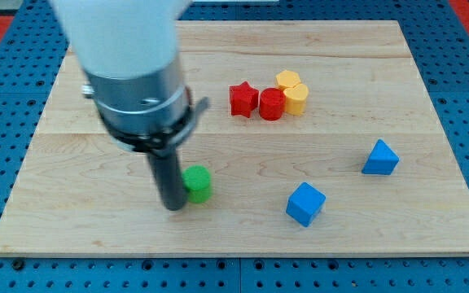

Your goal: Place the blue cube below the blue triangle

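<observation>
Two blue blocks lie at the counter's (365,49) right: the blue cube (305,203) sits left of and lower than the blue triangle (380,158). My tip (173,205) (no claw here) touches the green block (196,183), well apart.

Green block (197,183) touches my tip (173,205); bare board reaches the blue cube (305,203).
</observation>
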Action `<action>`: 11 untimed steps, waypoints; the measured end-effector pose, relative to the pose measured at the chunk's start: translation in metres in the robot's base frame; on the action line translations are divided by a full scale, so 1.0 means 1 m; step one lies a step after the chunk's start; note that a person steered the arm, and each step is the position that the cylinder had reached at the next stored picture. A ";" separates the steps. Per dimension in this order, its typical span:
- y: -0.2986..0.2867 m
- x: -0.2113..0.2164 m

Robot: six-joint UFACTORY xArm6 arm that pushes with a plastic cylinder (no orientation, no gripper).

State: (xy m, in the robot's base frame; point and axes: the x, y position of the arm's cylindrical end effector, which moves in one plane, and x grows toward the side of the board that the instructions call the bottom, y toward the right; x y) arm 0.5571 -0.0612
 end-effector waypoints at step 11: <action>0.019 0.043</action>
